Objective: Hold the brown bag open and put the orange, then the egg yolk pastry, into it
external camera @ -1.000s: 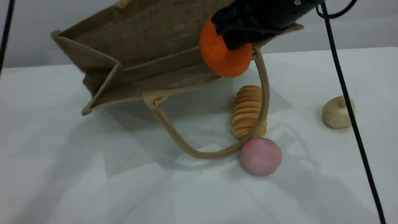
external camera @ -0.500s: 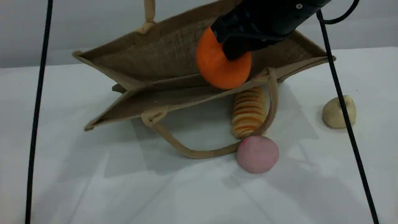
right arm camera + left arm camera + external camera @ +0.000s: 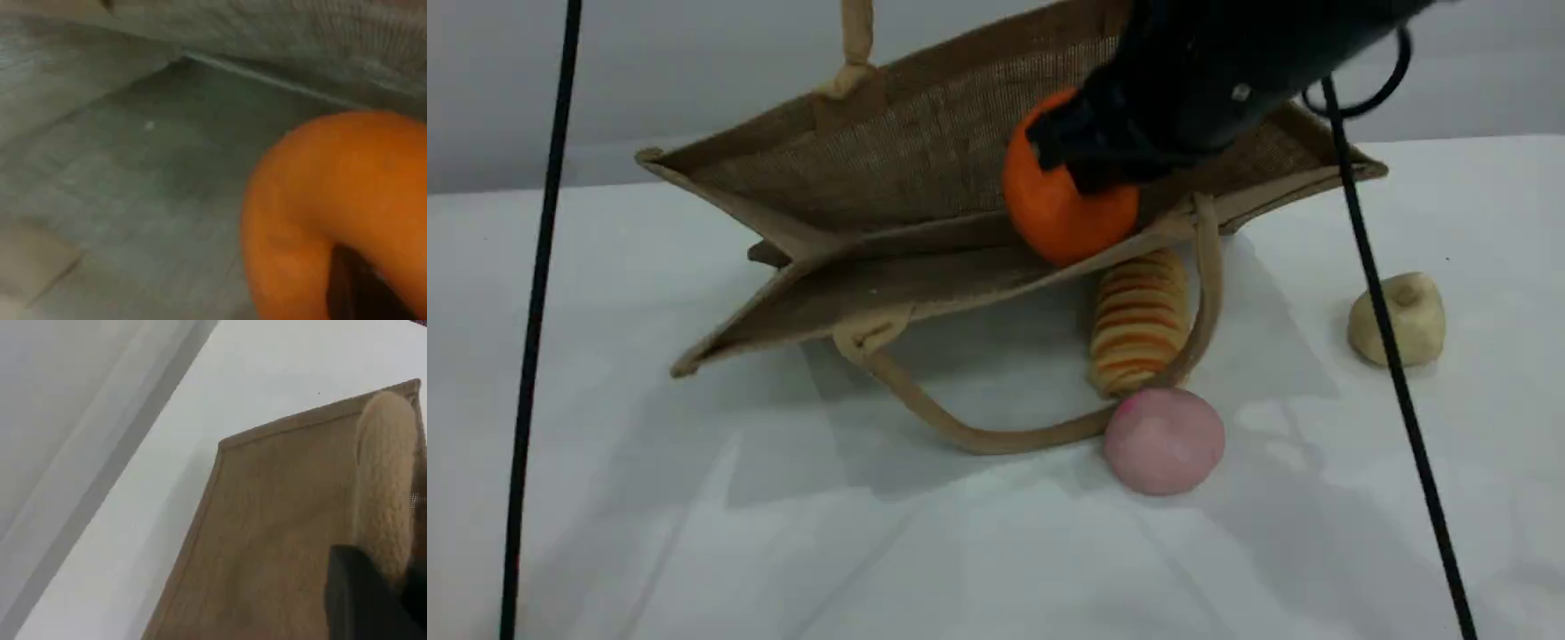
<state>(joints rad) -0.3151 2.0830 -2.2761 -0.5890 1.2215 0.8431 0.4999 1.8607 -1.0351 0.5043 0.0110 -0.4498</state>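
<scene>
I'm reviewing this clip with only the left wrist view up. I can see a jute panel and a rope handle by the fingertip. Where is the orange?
Observer: The right gripper holds the orange at the mouth of the brown bag.
Operator: Is the mouth actually open?
Observer: Yes. The upper handle runs up out of the scene view, and the two sides stand well apart.
Operator: And the second item?
Observer: The egg yolk pastry sits on the table to the right, outside the bag.
</scene>
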